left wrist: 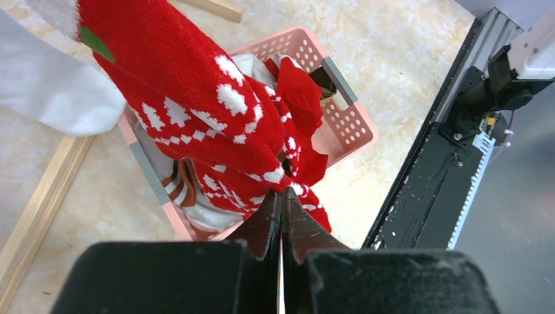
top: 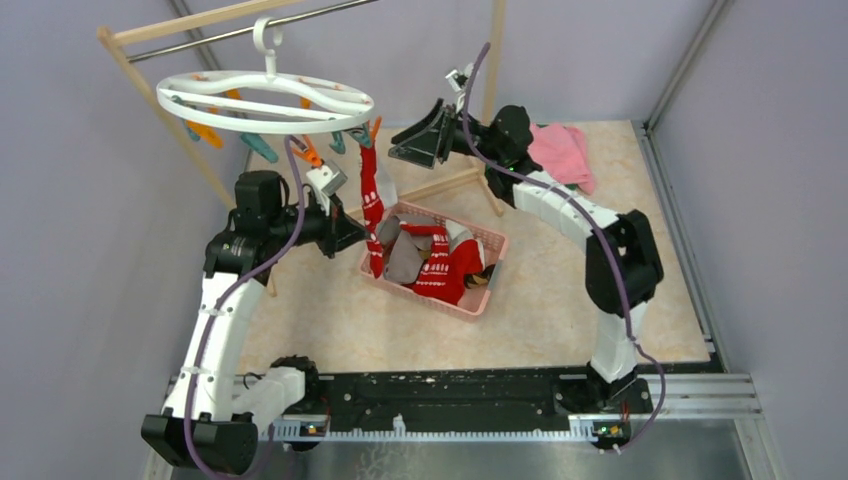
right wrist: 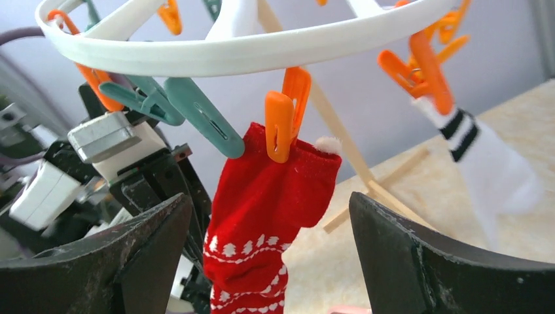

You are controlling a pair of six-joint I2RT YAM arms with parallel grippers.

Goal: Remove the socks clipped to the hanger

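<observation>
The white oval hanger (top: 265, 95) hangs by its hook from the rack bar, orange and teal clips dangling under it. A red sock with white pattern (top: 372, 185) hangs from an orange clip (right wrist: 285, 121) on the ring (right wrist: 229, 49). My left gripper (top: 350, 232) is shut on this red sock (left wrist: 196, 104) lower down, its tips (left wrist: 283, 193) pinching the fabric. My right gripper (right wrist: 268, 229) stands open just in front of the clipped cuff (right wrist: 268, 196), touching nothing. A white sock with black stripes (right wrist: 484, 163) hangs from another orange clip (right wrist: 425, 69).
A pink basket (top: 492, 250) below the hanger holds several socks, red, grey and striped. The wooden-framed rack (top: 160, 30) with its metal bar carries the hanger. A pink cloth (top: 560, 150) lies at the back right. Black rail (top: 450, 400) runs along the near edge.
</observation>
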